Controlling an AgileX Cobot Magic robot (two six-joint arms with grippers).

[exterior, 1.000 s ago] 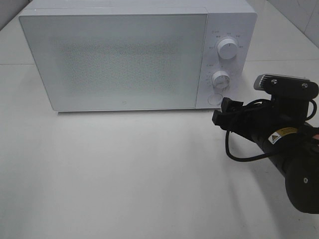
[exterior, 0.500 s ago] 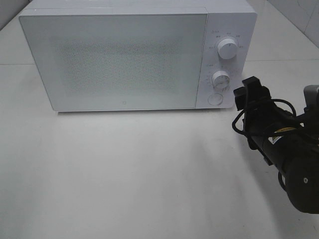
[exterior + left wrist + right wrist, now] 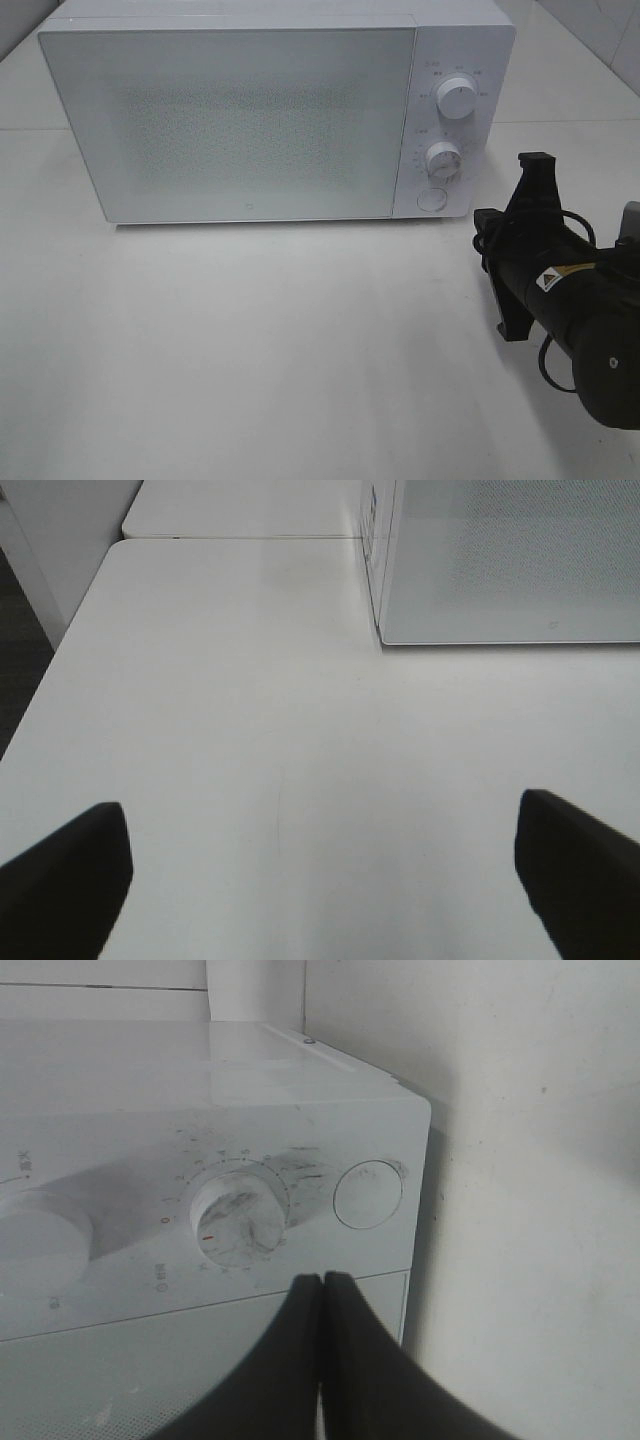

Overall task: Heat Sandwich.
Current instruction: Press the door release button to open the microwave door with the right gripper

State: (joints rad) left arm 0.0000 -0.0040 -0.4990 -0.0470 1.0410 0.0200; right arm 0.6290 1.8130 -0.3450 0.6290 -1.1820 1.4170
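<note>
We are judging the main risk to be a miss at the control panel. The right gripper, fingers pressed together and pinching nothing, is pointing near the lower knob and round button, so a skewed push could be nudging the knob or slipping off the button. The left gripper is hanging spread wide over the bench. The microwave is sitting closed. We are seeing no sandwich in any view and cannot tell whether it is lying behind the frosted door.
</note>
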